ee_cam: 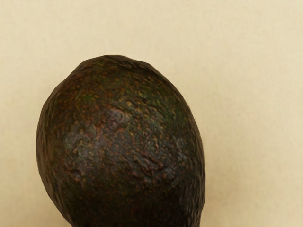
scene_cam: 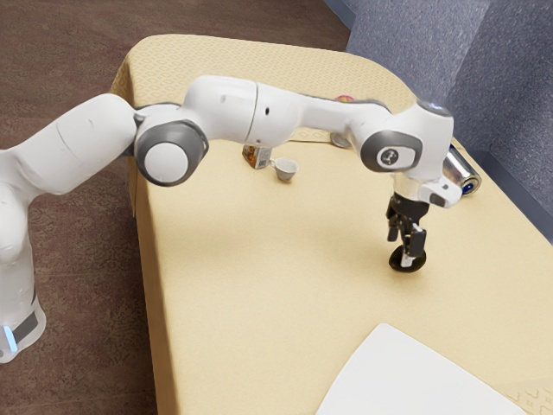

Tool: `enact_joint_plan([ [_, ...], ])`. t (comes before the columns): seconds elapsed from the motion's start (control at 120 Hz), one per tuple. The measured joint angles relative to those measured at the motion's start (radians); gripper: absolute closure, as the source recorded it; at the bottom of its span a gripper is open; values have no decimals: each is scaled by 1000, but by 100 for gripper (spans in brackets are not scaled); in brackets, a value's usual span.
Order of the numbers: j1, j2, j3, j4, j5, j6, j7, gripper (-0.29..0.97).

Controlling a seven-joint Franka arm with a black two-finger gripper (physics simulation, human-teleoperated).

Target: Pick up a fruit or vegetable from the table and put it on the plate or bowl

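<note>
A dark, bumpy-skinned avocado [scene_cam: 407, 260] lies on the tan table [scene_cam: 259, 259], toward the exterior view's right. My gripper [scene_cam: 406, 245] hangs straight above it, and its black fingers [scene_cam: 420, 241] stand apart, reaching down to the avocado's top. I do not see them pressing on it from two sides. In the wrist view the avocado [ee_cam: 120, 146] sits large and close right under my hand, resting on the tabletop. A flat white plate [scene_cam: 415, 380] lies at the table's near edge, in front of the avocado.
A small white cup [scene_cam: 285, 169] and a little brown box [scene_cam: 254, 156] stand behind my forearm. A metal can [scene_cam: 463, 177] lies at the table's right edge beside my wrist. The wall corner [scene_cam: 484, 60] rises behind the table.
</note>
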Motion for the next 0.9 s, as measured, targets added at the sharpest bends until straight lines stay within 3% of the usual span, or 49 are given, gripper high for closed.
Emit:
enact_joint_plan([
  [0.542,-12,63,-3,29,35,89,27,0],
  [0.75,-20,64,-2,30,57,96,32,36],
  [0.9,-52,35,1,28,103,95,29,43],
])
